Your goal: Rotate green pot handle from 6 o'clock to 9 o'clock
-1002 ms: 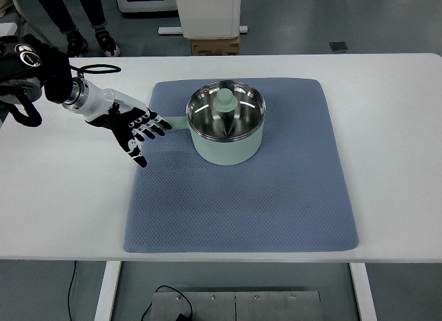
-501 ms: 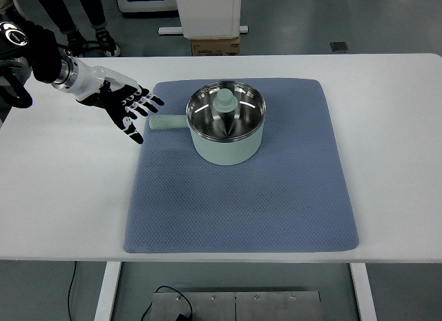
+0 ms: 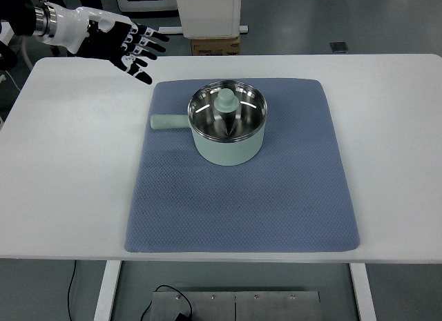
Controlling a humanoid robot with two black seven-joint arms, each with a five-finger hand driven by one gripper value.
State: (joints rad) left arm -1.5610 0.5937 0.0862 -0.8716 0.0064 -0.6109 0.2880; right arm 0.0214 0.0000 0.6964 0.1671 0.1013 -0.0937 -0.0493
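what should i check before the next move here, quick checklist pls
1. Pot handle points to the picture's left, the 9 o'clock side: ok.
2. Green pot sits upright on the blue mat, well inside its edges: ok.
3. Left robot hand is apart from the handle, up near the table's far left corner, fingers spread, holding nothing: ok.
4. Lid inside the pot, seated or loose: cannot tell.
5. Right robot hand: not in view, cannot tell.
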